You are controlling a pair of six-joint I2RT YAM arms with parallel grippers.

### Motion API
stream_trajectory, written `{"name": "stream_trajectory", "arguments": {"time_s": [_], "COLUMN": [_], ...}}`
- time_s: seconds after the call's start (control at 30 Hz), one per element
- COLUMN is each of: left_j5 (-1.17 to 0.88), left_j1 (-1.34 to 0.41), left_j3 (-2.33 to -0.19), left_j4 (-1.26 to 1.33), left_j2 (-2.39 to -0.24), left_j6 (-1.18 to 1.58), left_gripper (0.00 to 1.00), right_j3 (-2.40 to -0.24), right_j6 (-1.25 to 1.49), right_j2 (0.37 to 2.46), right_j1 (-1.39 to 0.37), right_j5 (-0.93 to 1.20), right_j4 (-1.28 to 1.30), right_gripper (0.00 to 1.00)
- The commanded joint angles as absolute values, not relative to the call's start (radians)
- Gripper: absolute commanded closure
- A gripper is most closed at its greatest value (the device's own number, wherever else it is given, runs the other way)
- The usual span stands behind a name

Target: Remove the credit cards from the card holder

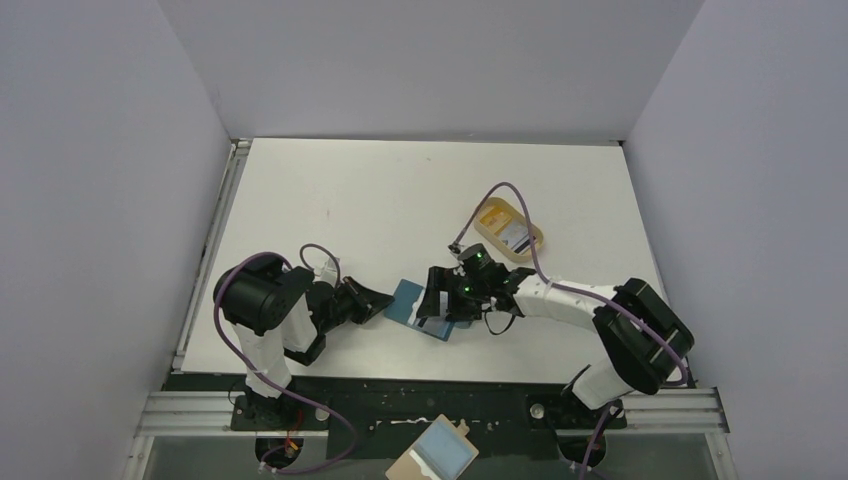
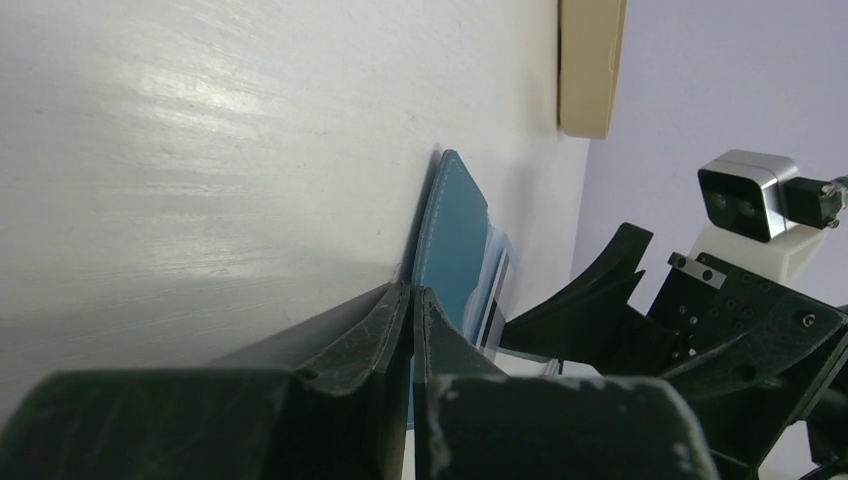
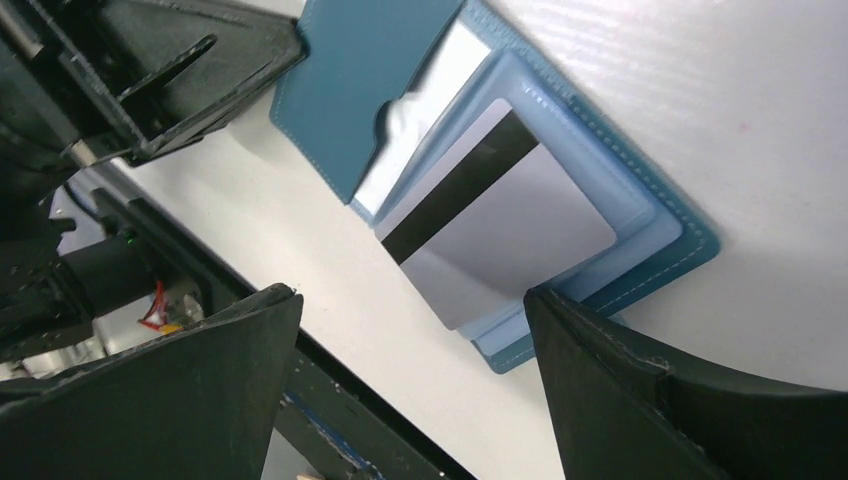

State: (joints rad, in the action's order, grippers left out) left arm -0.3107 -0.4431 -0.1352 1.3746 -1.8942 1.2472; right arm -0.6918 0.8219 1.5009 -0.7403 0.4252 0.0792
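The card holder (image 1: 420, 309) lies open on the white surface (image 1: 400, 190), near the front edge and right between the two arms. The left arm (image 1: 285, 310) reaches in low from its side; the left jaws are closed tight, their tips right at the holder's left edge; whether they pinch the teal flap or only press beside it, I cannot tell. From the other side the right arm (image 1: 565, 297) hangs over the holder; the right jaws stand wide apart and grip nothing, one finger (image 3: 170, 400) out over bare surface, the other finger (image 3: 680, 400) at the holder's outer edge. Between those fingers, there it is: a striped card (image 3: 505, 225) resting flat on the light-blue lining, pale grey with a dark band across it. A second card (image 3: 430, 110), pale and shiny, sits tucked in the teal pocket next to it. Further back, well apart from the holder, a tan oval tray (image 1: 481, 228) stands with a pale card (image 1: 514, 237) inside. Down past the front rail lies a tan board (image 1: 432, 455) bearing a light-blue rectangle.
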Motion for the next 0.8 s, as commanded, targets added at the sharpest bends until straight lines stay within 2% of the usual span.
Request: {"name": "stream_trajectory", "arguments": {"time_s": [0.0,0.37,0.6,0.77], "left_j5": [-0.306,-0.302,-0.302,-0.256], "left_j1": [-0.439,-0.445,-0.454,-0.491], "left_j3": [-0.123,-0.121,-0.126,-0.123], "left_j4": [1.397,1.397,1.397,1.397], "left_j2": [-1.875,-1.873,-1.890,-1.901], "left_j6": [1.211,1.204,1.199,1.190], "left_gripper": [1.00,1.00,1.00,1.00], "right_j3": [-0.799,-0.921,-0.826,-0.854], "right_j6": [0.750,0.696,0.662,0.654], "right_j2": [1.528,1.546,1.510,1.522], "right_j1": [-0.738,-0.751,-0.736,-0.754], "right_j5": [0.305,0.192,0.214,0.180], "right_j4": [0.269,0.425,0.246,0.249], "right_gripper": [0.11,0.09,0.08,0.10]}}
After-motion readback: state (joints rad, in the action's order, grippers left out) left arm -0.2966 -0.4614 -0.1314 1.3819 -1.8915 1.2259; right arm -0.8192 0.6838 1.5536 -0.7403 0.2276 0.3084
